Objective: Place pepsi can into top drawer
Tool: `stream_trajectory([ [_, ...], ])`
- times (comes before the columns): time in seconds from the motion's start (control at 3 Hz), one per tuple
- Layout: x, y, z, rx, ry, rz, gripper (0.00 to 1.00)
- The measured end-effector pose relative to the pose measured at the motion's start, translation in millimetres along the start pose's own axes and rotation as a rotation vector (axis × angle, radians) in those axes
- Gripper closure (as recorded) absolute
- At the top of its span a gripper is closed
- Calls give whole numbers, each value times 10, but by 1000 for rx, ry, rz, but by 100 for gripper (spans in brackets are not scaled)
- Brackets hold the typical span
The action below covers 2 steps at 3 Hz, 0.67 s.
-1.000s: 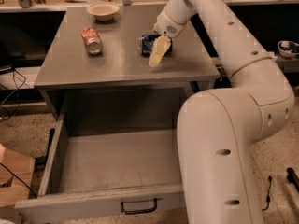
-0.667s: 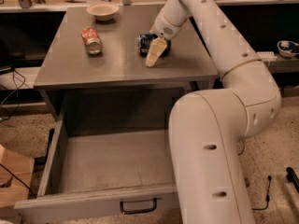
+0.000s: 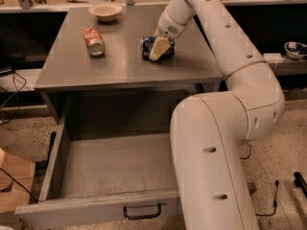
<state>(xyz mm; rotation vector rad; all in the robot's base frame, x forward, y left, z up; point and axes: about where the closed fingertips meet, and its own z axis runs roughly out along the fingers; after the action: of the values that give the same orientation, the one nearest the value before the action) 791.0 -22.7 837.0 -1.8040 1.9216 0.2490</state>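
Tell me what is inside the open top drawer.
Only the bare grey floor of the top drawer shows; no object is visible there. The robot's arm covers its right part, so that is unknown. The hand is on the table, at the pepsi can.

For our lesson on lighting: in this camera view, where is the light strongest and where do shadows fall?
Camera view: warm light overall; the white arm is brightest; the tabletop shows a soft sheen near the pepsi can, where the gripper sits; the recess behind the open top drawer lies in deep shadow.
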Motion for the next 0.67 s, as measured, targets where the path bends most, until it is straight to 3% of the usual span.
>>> stream_trajectory([
  [0.33, -58, 72, -169, -3, -4, -19, 89],
  [0.67, -130, 263, -399, -18, -15, -45, 100],
])
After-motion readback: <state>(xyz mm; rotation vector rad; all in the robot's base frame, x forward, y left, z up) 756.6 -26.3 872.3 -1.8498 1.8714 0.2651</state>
